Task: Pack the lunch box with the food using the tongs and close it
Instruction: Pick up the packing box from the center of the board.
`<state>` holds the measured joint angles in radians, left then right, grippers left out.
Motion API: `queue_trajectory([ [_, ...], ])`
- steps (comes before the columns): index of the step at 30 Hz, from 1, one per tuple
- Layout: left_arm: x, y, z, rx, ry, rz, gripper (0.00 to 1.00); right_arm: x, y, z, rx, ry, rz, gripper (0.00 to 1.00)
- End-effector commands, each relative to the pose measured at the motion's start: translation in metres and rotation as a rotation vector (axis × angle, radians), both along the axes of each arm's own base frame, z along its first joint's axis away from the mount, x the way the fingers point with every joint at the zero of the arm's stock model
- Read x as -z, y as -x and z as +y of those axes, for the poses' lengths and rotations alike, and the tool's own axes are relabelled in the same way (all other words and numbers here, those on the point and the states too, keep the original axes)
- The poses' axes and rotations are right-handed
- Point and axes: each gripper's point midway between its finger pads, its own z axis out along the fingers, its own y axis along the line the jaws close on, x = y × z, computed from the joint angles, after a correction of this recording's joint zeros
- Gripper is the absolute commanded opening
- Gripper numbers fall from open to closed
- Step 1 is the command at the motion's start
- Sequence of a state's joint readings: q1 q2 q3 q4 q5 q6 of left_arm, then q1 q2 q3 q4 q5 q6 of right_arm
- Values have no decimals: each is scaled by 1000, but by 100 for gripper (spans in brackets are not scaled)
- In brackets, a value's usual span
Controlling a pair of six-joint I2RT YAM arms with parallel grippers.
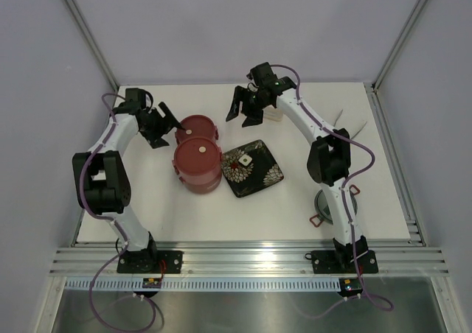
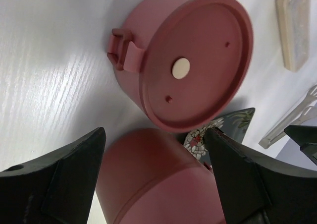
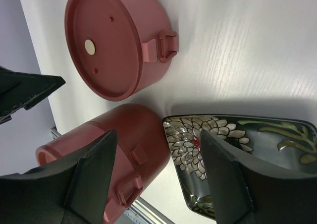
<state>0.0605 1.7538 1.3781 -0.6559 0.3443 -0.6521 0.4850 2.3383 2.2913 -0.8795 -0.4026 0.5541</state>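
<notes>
A black flower-patterned plate [image 3: 282,144] is lying on the white surface [image 3: 237,45] just below the right jaws, while a translucent oblong case [image 2: 295,23] is resting well beyond the left jaws.

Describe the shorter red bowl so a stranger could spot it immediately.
On the white table, left of the black flower-patterned plate, stand two dusty-red lidded containers. The shorter bowl is the farther one, by the left gripper; its neighbour is a taller stack.

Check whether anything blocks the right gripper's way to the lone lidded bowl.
Nothing visible does. Only bare table lies between the open right gripper and the lone lidded bowl; the stacked bowls and plate sit nearer the arm bases.
</notes>
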Motion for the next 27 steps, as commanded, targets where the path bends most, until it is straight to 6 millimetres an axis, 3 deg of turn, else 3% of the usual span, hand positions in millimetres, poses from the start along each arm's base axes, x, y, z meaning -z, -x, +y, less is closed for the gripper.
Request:
queue_trajectory([
  [1, -5, -24, 0, 25, 14, -82, 84, -19, -4, 14, -29, -57, -33, 75],
  [8, 14, -53, 13, 17, -8, -137, 85, -9, -18, 32, -37, -126, -38, 74],
  [12, 9, -70, 10, 70, -1, -228, 81, -9, -21, 35, -41, -137, -42, 75],
  [15, 18, -73, 7, 117, 11, -209, 73, -8, -21, 35, -42, -133, -42, 75],
  [27, 20, -66, -4, 180, 138, -239, 72, 1, -34, 44, -47, -167, -77, 77],
])
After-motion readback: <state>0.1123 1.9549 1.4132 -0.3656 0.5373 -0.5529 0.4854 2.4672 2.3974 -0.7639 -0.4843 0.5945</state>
